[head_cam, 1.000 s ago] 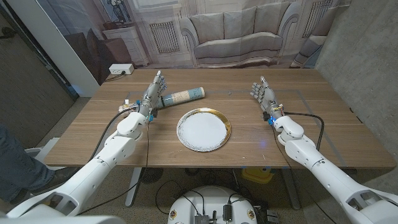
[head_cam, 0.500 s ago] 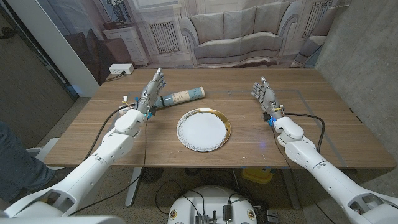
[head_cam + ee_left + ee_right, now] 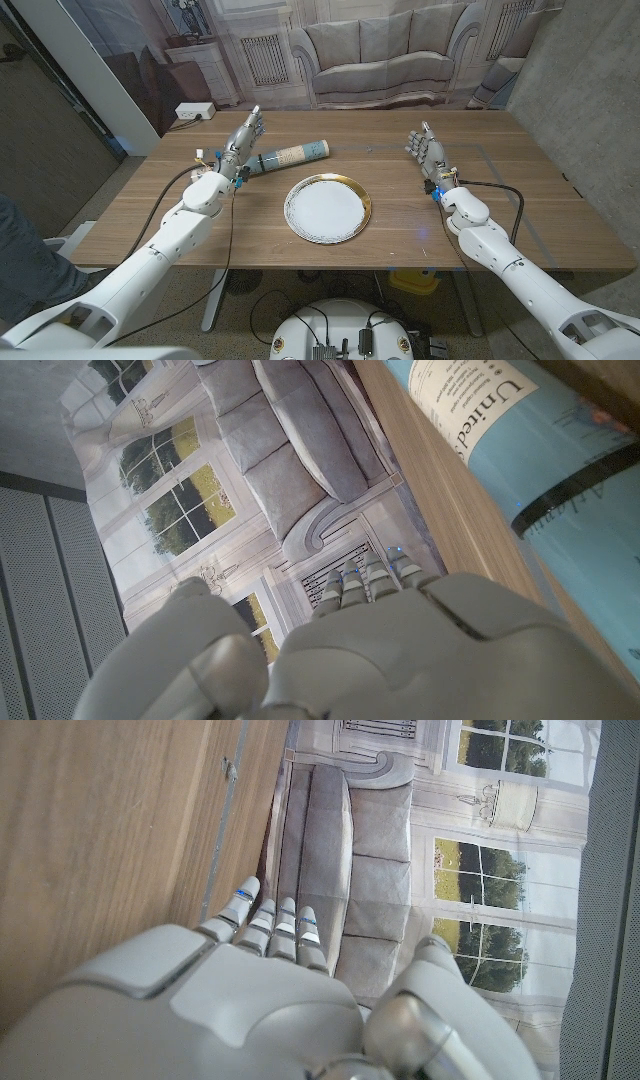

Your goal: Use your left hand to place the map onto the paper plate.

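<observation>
The rolled map [image 3: 292, 155], pale blue and cream, lies on the table behind the paper plate [image 3: 328, 208], a white plate with a gold rim near the table's middle. My left hand [image 3: 243, 142] stands open just left of the map's near end, fingers reaching level toward the backdrop, holding nothing. The left wrist view has the map [image 3: 520, 470] close beside the palm of that hand [image 3: 400, 650]. My right hand [image 3: 424, 150] stands open on the right side of the table, far from the plate; its palm [image 3: 250, 1010] is plain in the right wrist view.
The wooden table [image 3: 520, 210] has bare wood in front of and to the right of the plate. A sofa backdrop [image 3: 370, 55] hangs behind the far edge. A white power strip [image 3: 194, 111] sits on the table at the back left. A person's leg [image 3: 15, 265] is at the left edge.
My left hand has lifted a little. The map, the plate and my right hand have not moved.
</observation>
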`<move>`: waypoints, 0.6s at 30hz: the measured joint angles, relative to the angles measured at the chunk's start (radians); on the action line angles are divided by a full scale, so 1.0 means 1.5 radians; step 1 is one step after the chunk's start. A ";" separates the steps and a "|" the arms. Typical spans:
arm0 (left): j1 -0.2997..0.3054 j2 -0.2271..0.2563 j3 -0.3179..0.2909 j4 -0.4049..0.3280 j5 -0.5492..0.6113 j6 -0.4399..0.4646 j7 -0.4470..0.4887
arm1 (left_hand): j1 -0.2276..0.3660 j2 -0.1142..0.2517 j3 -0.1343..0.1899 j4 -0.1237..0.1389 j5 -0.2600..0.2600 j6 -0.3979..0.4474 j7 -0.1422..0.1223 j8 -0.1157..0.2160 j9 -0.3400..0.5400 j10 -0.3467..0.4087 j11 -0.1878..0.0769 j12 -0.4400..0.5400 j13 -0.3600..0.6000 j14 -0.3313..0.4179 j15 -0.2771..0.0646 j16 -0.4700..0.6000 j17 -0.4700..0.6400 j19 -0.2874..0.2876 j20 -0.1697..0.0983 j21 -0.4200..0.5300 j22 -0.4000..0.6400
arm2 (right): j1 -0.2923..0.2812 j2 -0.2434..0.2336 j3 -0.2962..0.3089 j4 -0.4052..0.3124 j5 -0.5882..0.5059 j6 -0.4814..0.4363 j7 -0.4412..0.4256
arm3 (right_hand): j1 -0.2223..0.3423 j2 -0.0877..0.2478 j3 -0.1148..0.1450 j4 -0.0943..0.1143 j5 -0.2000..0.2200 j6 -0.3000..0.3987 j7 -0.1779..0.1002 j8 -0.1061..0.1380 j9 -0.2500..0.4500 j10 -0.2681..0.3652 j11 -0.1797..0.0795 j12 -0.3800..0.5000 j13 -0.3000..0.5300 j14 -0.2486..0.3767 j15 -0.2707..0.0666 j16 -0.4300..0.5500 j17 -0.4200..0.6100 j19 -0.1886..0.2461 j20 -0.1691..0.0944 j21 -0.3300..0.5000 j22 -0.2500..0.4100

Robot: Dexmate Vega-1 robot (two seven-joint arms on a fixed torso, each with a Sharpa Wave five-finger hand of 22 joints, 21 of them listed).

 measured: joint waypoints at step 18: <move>0.009 0.011 -0.006 -0.022 0.034 -0.011 0.027 | 0.008 0.003 -0.003 -0.007 0.000 0.027 0.006 0.005 0.000 0.018 -0.001 0.005 0.000 0.025 -0.001 0.000 0.000 0.030 -0.001 0.000 0.000 | -0.013 -0.005 0.005 -0.024 -0.004 -0.001 -0.018 | 0.005 0.005 0.003 -0.003 0.000 0.008 -0.001 0.000 0.000 0.011 -0.004 0.000 0.000 0.006 -0.006 0.000 0.000 0.006 0.001 -0.006 0.000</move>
